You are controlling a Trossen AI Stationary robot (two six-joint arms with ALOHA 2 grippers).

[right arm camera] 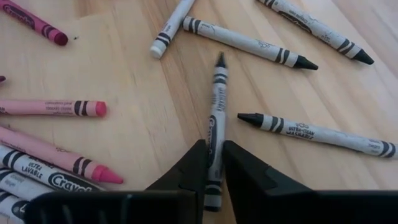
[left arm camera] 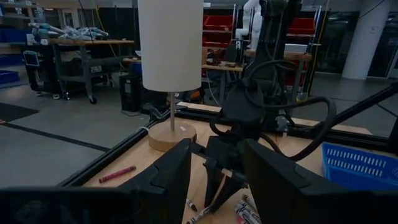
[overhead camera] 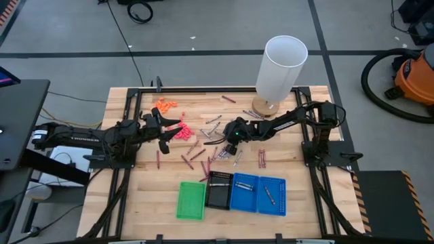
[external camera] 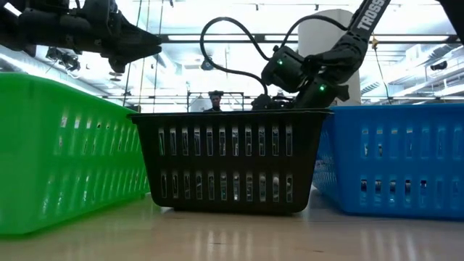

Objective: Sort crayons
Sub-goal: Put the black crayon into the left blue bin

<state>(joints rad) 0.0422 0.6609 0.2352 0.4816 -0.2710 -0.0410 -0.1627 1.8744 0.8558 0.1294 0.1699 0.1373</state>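
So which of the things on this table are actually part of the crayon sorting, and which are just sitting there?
Part of the job:
- scattered crayons
- grey crayon between the right gripper's fingers
- green tray, black tray, two blue trays

Just lying about:
- white lamp
- orange bits
- pink-red bits
- waiting left gripper

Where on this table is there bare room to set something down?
Bare wood lies right of the blue trays toward the table's edge, and left of the green tray. Crowded: the middle, where crayons scatter between the left gripper and right gripper.
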